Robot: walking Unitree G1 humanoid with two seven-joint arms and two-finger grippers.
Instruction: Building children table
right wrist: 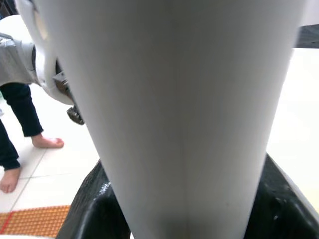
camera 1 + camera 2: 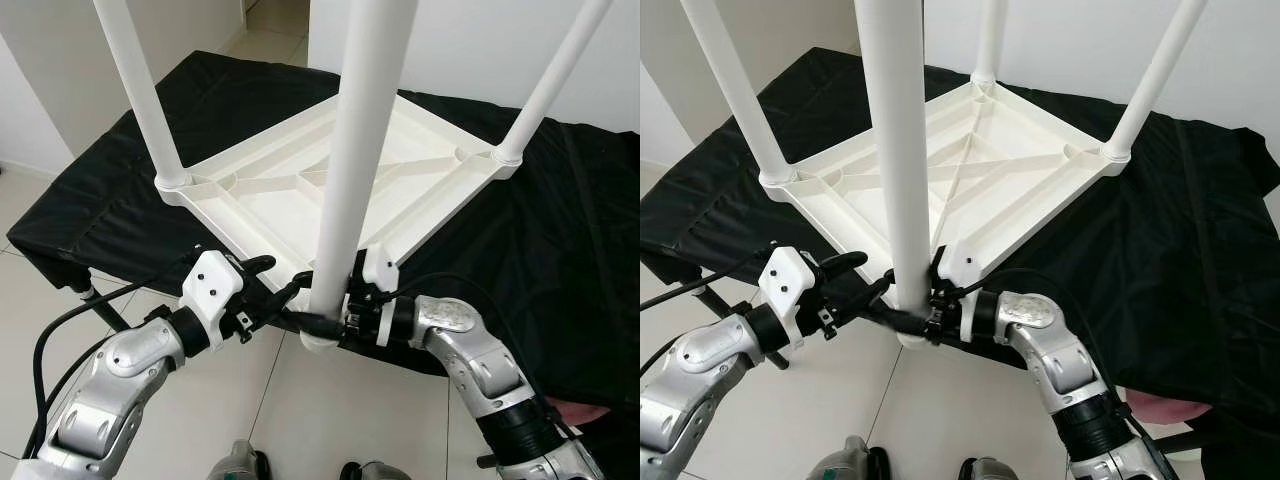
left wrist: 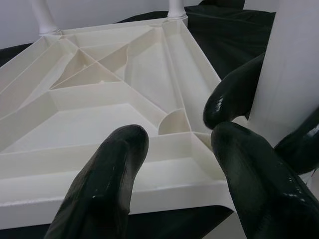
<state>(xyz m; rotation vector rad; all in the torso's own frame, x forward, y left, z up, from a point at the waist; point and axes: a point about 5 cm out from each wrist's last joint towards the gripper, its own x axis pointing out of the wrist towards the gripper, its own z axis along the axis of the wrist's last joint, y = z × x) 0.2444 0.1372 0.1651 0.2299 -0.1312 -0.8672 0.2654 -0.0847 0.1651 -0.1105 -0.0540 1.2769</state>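
Four white legs up on upturned tabletop [image 2: 330, 190], lying on black-draped worktop [image 2: 560, 230], near corner overhanging front edge. Right gripper [image 2: 325, 322] clamped round near leg [image 2: 350, 160] at base. Left gripper [image 2: 285, 290] parted, beside leg. Pale tiled floor [image 2: 40, 290], white walls; person's bare feet [image 1: 25, 159].

Silver jointed arms [image 2: 120, 380] carry white wrist housings [image 2: 212, 285], black cables [image 2: 60, 330] (loosely looped) and glossy black jaws.
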